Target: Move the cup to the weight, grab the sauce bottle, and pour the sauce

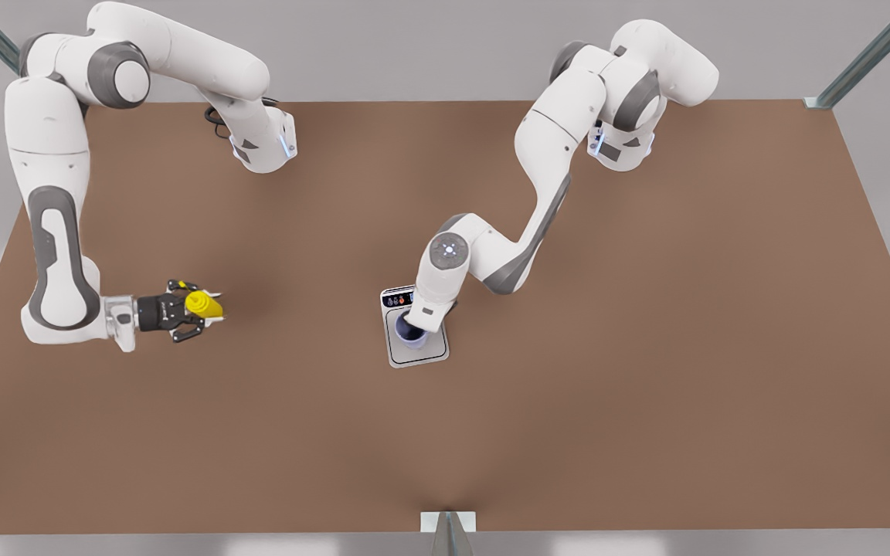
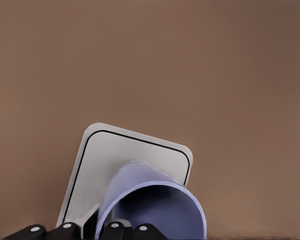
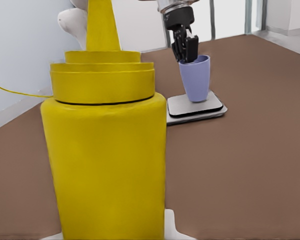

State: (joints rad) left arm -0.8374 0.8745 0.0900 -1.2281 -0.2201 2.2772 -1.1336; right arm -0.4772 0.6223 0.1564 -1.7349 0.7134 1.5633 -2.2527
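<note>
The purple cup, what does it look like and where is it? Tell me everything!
The cup is plain lavender, smooth like plastic, with no handle, a little narrower at the bottom, and looks empty inside. It stands upright on the grey scale, in from its edges. The left pincer reaches down from above and grips its rim, one finger inside and one outside.

Lavender cup (image 3: 196, 77), plain, no handle, stands upright on the weight (image 1: 414, 328), a flat silver-grey scale w/ white rim and black button strip, mid surface. Yellow sauce bottle (image 3: 106, 155), pointed nozzle, stands upright well apart, toward the front view's left.
</note>
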